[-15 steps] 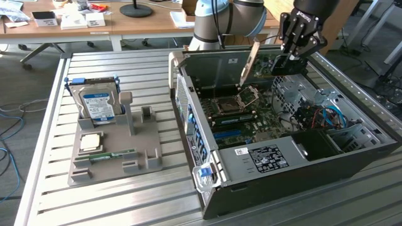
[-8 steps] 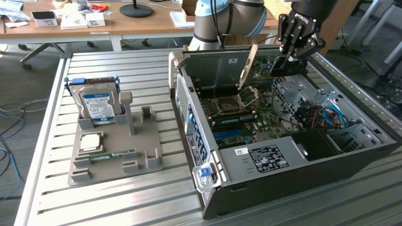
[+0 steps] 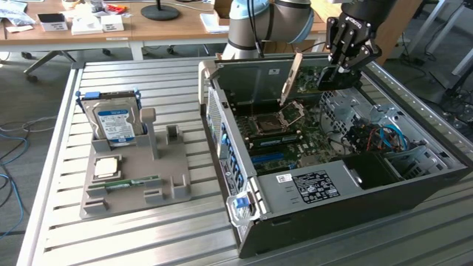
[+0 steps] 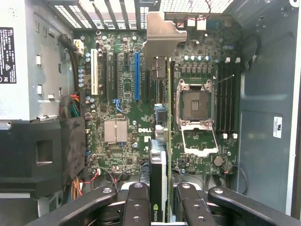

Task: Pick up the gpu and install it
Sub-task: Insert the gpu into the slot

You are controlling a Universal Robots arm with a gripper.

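My gripper is shut on the gpu and holds it over the far end of the open computer case. The card's long silver bracket slants down toward the motherboard. In the wrist view the gpu appears edge-on between my black fingers, and its bracket points away from the camera. The card hovers above the motherboard, between the blue slot and the open CPU socket. I cannot tell whether its edge touches a slot.
The case lies on its side on a slatted metal table. At the exterior view's left, a grey holder carries a hard drive, a CPU chip and a RAM stick. Cable bundles and a black shroud crowd one side inside.
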